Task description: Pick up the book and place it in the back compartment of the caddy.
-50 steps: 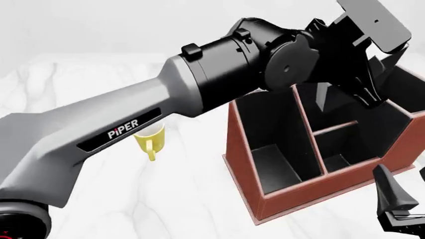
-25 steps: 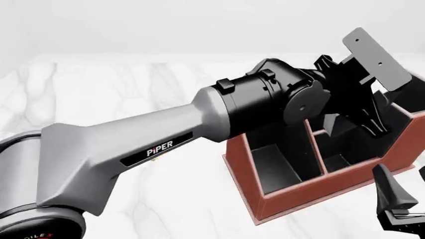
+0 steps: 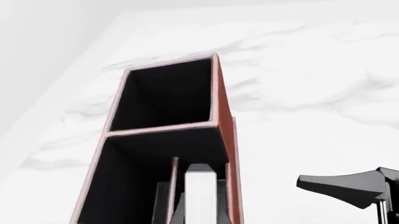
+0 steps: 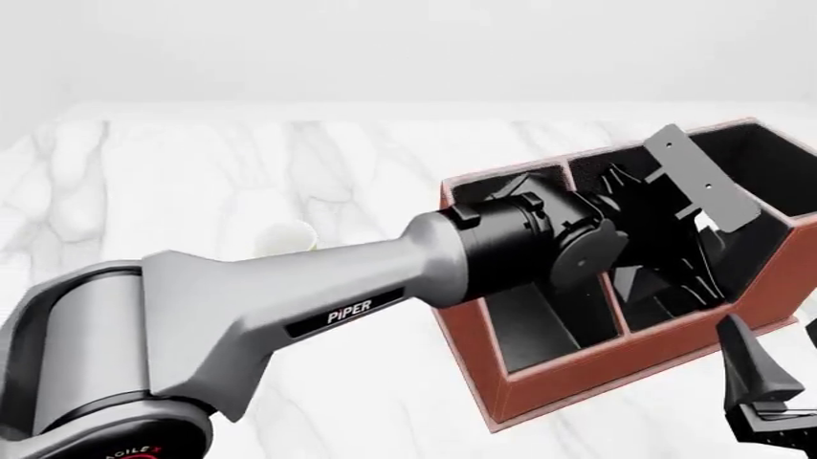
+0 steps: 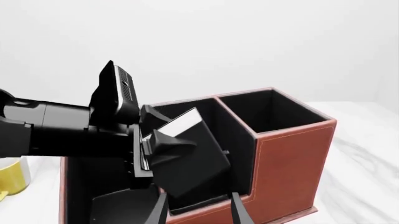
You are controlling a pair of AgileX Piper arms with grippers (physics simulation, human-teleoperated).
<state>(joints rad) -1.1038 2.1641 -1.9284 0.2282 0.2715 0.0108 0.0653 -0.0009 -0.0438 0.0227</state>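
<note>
Book (image 5: pixel 187 154) placement looks well advanced: the pickup is done, the release is not. Nearest in the front view, the right gripper (image 4: pixel 766 402) hangs idle by the caddy's near corner, low over the counter (image 4: pixel 255 172); only part of it shows, so whether its fingers are spread cannot be told; it holds nothing visible.

Beyond it stands the caddy (image 5: pixel 293 163), red-brown with black lining; the left arm reaches across its near long cell and the left gripper (image 5: pixel 156 149) is down among the dividers. In the right wrist view its fingers (image 5: pixel 165 140) are pinched on the black hardcover, which hangs tilted, white page edges uppermost, with its lower part already below the caddy's rim; the book appears clear of the floor, though that contact is hidden.

Which cell it is entering is hard to fix; the left wrist view shows the white page edge (image 3: pixel 201 196) against a divider, with a squarish empty cell (image 3: pixel 165 95) lying farther on. If that farther cell is the back compartment, the book may still need shifting before release. Left to do, on this reading: confirm the cell, lower, open, withdraw.

Off to the left, a yellow mug (image 5: pixel 12 176) sits on the counter beside the caddy.
</note>
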